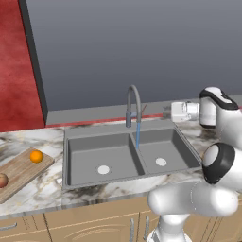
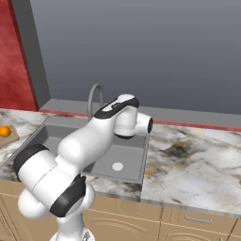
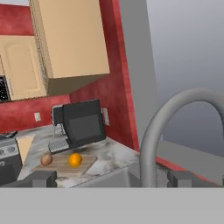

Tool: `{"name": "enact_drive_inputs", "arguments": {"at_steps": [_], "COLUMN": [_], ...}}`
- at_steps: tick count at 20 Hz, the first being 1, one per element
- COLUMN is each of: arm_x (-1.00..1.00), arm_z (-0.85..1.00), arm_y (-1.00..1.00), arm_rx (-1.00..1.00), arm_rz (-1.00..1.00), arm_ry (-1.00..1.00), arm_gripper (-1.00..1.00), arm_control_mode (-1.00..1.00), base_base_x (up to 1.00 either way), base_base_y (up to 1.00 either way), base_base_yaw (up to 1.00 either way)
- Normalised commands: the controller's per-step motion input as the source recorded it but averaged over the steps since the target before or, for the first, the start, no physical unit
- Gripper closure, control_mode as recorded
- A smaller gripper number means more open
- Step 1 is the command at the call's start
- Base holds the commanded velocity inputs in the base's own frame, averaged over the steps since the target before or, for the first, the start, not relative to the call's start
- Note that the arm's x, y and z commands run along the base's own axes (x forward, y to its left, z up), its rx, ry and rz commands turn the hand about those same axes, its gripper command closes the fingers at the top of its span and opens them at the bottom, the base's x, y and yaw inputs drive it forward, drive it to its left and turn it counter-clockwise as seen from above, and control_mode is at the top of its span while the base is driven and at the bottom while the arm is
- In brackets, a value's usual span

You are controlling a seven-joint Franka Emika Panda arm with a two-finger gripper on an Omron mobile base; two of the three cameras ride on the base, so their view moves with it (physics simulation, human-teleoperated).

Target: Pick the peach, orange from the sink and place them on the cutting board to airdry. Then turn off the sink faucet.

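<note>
Faucet (image 1: 133, 106): behind the sink (image 1: 85, 151), water running; stiff metal, small smooth side lever, likely best pushed at its tip.
Fingers (image 3: 111, 179): spread open, empty, at the faucet.
Orange (image 1: 36, 156), peach (image 1: 2, 180): on the cutting board (image 1: 21, 168).

White arm bent high, wrist level; hand (image 1: 166, 111) pointing sideways, fingers (image 3: 43, 177) spread wide, holding nothing

I see a bright orange (image 1: 36, 156) on my striped light-brown cutting board (image 1: 19, 172), beside a reddish-tan peach (image 1: 2, 180) and grey sink (image 1: 94, 142).
</note>
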Motion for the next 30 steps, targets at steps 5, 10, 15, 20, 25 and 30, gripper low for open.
{"name": "enact_drive_inputs", "arguments": {"at_steps": [5,10,15,20,25,30], "arm_x": [0.17,0.08,0.09,0.14,0.16,0.22], "arm_z": [-0.01,-0.05,-0.1,-0.11,-0.15,-0.13], "arm_y": [0.0,0.01,0.05,0.03,0.0,0.0], "arm_rx": [0.01,0.04,0.06,0.05,0.03,0.02], "arm_rz": [-0.1,-0.08,-0.01,0.0,0.0,0.0], "arm_ry": [0.0,0.0,0.0,0.0,0.0,0.0], "arm_gripper": [-1.0,-1.0,-1.0,-1.0,-1.0,-1.0], "arm_control_mode": [-1.0,-1.0,-1.0,-1.0,-1.0,-1.0], "base_base_x": [0.0,0.0,0.0,0.0,0.0,0.0], "base_base_y": [0.0,0.0,0.0,0.0,0.0,0.0], "base_base_yaw": [0.0,0.0,0.0,0.0,0.0,0.0]}}
